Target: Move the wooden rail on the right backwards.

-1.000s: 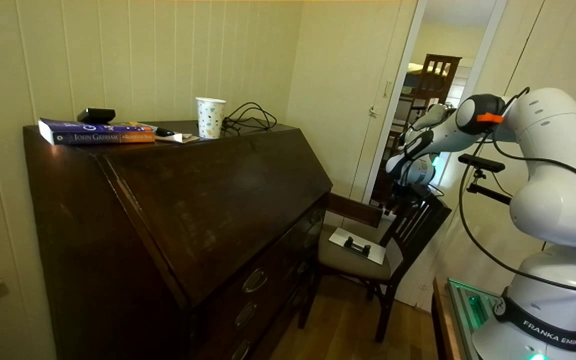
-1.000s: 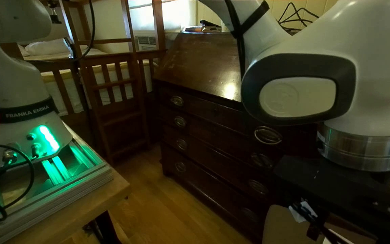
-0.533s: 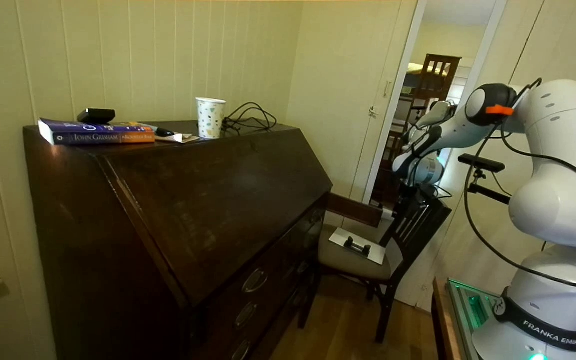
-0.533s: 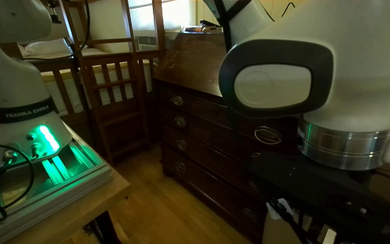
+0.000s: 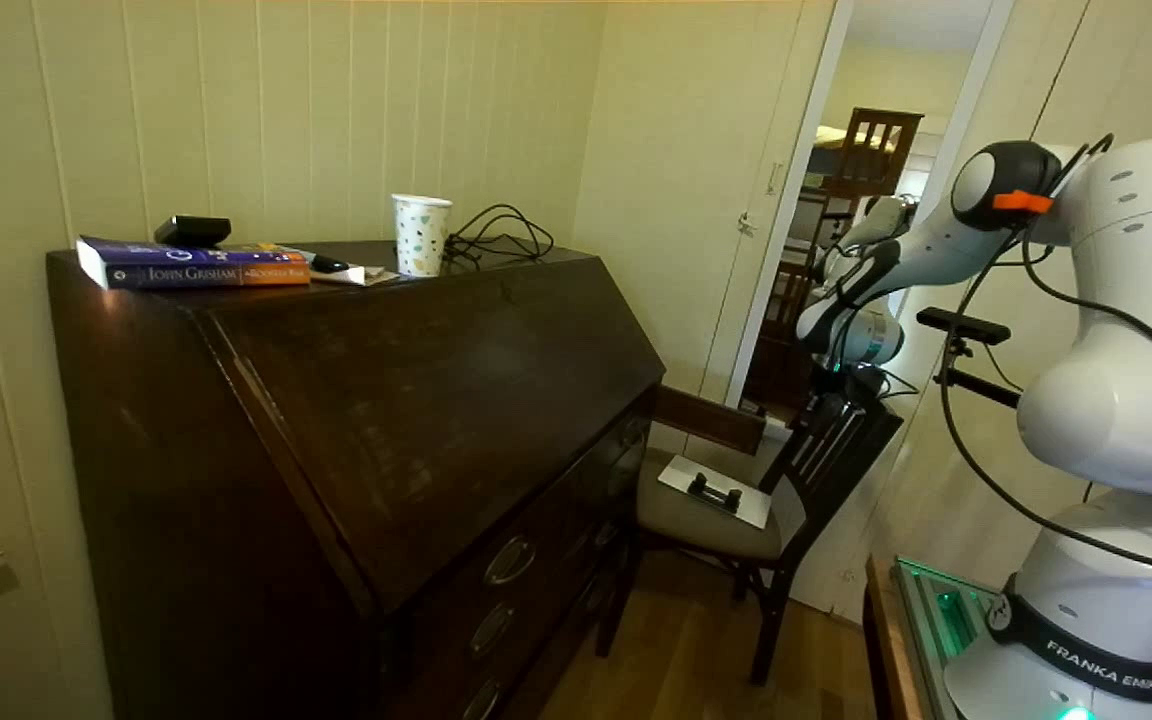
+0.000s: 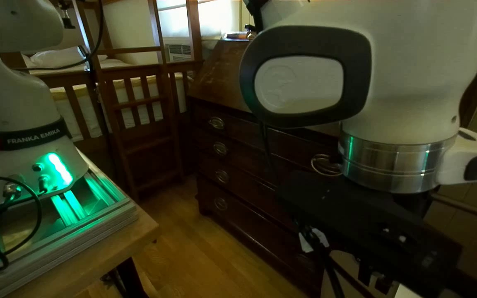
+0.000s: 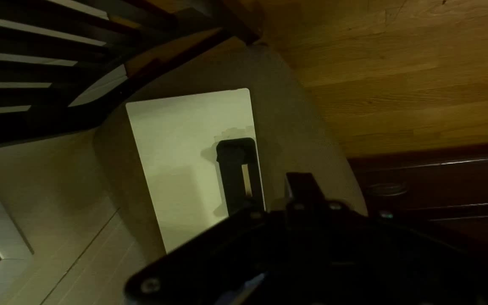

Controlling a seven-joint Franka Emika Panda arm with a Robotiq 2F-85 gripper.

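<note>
Down below the closed pincer [image 7: 305, 186], a white panel [image 7: 176, 140] lies on the chair [image 7: 292, 123].

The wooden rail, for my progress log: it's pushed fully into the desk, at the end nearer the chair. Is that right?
Not pushed in: in an exterior view, the wooden rail sticks out from the desk. It is at the end nearer the chair.

The black, jointed gripper [image 7: 305, 183] had a round screw head [image 7: 150, 285] on its own frame. Above the gripper sat a silver cylindrical collar [image 6: 396, 165] and a white arm [image 6: 412, 78] with a black-rimmed oval cap [image 6: 300, 85]; well apart, a black base band [image 5: 1104, 665] read "FRANKA EMIKA".
</note>
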